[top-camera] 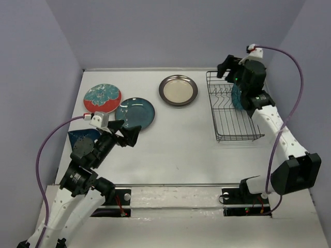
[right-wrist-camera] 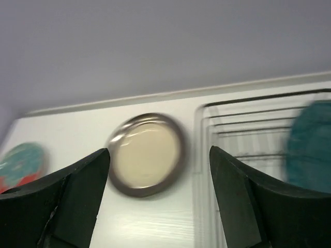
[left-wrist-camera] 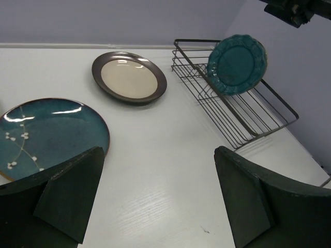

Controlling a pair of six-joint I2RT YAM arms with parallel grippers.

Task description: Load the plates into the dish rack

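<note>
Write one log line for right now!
dish rack: scalloped teal plate and greenish plate standing | left pincer: open | right pincer: open | on table: cream plate, dark teal plate, red-rimmed plate

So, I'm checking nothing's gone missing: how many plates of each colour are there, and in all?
Red-rimmed plate: 1
Dark teal plate: 1
Brown-rimmed cream plate: 1
Scalloped teal plate, in the dish rack: 1
Greenish plate, behind it in the dish rack: 1
Bluish plate, mostly hidden: 1
Total: 6

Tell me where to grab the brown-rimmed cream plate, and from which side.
The brown-rimmed cream plate lies flat on the table, so only its raised rim offers a lip. Pinch the near edge of that rim, one finger over, one under; the open left claw probably faces that side.
</note>
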